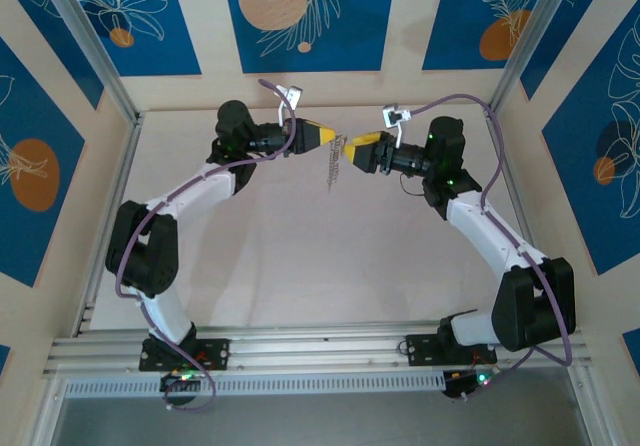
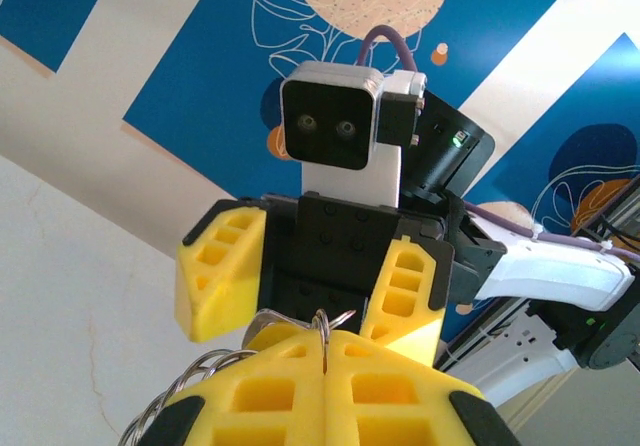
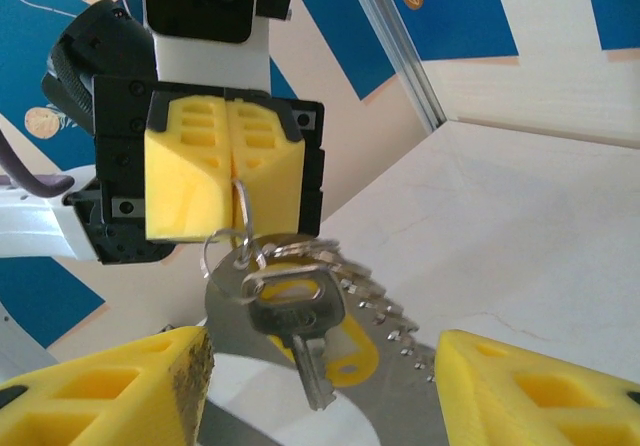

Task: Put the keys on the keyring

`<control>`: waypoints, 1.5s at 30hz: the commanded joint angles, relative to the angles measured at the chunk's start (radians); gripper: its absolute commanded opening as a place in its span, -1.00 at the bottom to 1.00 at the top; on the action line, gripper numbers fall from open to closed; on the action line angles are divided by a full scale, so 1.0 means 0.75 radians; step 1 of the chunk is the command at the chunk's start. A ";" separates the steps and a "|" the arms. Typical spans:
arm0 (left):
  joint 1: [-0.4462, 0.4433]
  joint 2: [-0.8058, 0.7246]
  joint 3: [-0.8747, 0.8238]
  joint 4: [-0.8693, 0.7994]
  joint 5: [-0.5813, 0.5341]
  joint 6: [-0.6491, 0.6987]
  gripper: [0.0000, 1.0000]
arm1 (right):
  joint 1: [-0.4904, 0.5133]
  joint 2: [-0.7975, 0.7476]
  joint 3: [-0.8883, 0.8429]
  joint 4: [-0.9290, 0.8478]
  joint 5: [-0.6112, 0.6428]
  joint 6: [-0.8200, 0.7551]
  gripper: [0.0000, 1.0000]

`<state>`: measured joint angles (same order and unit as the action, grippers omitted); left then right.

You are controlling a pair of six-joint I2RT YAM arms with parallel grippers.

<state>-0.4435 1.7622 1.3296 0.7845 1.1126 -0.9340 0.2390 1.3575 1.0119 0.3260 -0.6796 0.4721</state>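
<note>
Bright, even light; soft shadows

Lab enclosure; aluminium frame, patterned panels

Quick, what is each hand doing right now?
Left hand: closed on the keyring, the keys hanging from it.
Right hand: open, holding nothing.

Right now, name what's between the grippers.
The keys, hanging from the keyring pinched by the left gripper, before the open right gripper; right wrist view.
</note>
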 commanded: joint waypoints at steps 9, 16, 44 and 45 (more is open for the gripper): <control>-0.006 -0.029 0.080 -0.012 0.034 0.023 -1.00 | 0.030 0.069 0.031 0.120 -0.058 0.022 0.29; -0.006 -0.030 0.092 -0.039 0.034 0.040 -1.00 | 0.046 0.069 0.021 0.139 -0.046 0.030 0.37; -0.005 -0.037 0.100 -0.120 -0.008 0.099 -1.00 | 0.121 0.004 0.035 -0.104 0.150 -0.125 -0.50; -0.005 -0.038 0.101 -0.123 -0.014 0.103 -1.00 | 0.119 0.001 0.035 -0.112 0.141 -0.128 -0.54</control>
<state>-0.4435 1.7622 1.3636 0.6891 1.1149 -0.8867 0.3233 1.3918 1.0306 0.2646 -0.5568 0.3981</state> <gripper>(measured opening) 0.047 0.241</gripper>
